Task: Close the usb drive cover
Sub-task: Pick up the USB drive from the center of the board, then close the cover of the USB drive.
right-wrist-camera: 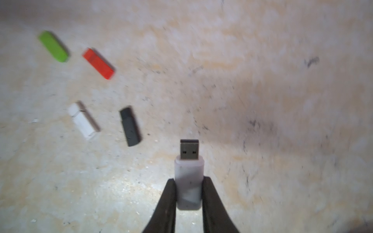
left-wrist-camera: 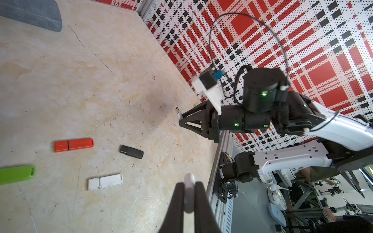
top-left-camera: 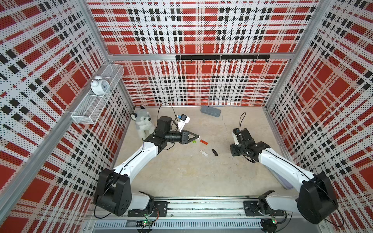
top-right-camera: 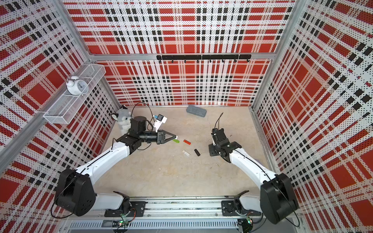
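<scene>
A white usb drive [right-wrist-camera: 189, 177] with its metal plug bared sticks out of my right gripper [right-wrist-camera: 189, 181], which is shut on its body above the table. The left wrist view shows that same gripper [left-wrist-camera: 179, 121] with the drive [left-wrist-camera: 177, 113] at its tip. My left gripper [left-wrist-camera: 189, 184] is shut on a small white rounded cover [left-wrist-camera: 189, 178], held edge-on between the fingers. In both top views the left gripper [top-left-camera: 197, 137] [top-right-camera: 176, 137] hovers left of centre, well apart from the right arm's wrist [top-left-camera: 242, 139].
Several capped drives lie between the arms: green [top-left-camera: 194, 141], red [top-left-camera: 203, 142], white [top-left-camera: 203, 153] and black [top-left-camera: 214, 152]. A grey case [top-left-camera: 210, 111] lies by the back wall. A husky plush [top-left-camera: 142, 123] sits at the back left. A wire basket with a clock [top-left-camera: 100, 85] hangs on the left wall.
</scene>
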Robot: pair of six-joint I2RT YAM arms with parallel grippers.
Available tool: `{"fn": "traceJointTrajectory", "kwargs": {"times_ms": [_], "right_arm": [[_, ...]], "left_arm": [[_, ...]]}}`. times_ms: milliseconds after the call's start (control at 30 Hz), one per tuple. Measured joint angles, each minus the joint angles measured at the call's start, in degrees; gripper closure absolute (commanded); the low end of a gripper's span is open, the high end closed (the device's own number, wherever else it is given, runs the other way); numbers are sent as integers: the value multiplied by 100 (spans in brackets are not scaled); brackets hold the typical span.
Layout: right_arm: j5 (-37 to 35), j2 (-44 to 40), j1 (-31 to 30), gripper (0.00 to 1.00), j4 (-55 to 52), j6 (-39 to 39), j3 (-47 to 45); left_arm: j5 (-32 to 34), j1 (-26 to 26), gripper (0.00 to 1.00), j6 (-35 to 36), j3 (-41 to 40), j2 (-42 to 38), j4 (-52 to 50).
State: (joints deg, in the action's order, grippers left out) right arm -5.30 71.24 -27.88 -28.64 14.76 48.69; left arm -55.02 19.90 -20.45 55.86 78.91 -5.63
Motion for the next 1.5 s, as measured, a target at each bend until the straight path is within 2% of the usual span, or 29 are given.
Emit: {"fn": "traceJointTrajectory", "kwargs": {"times_ms": [300,567,933,1500], "right_arm": [[173,-730,-960,73,1683,-1967,-332],[343,-667,-1298,74,2201,-3071,-332],[459,-179,-1814,73,2476,-3644,-170],[114,153,-1954,73,2682,-3919,251]], "left_arm": [[-46,11,100,-7,114,0,-55],[61,83,100,39,199,0,-258],[107,151,100,96,345,0,-363],[151,216,100,166,369,28,-527]]}}
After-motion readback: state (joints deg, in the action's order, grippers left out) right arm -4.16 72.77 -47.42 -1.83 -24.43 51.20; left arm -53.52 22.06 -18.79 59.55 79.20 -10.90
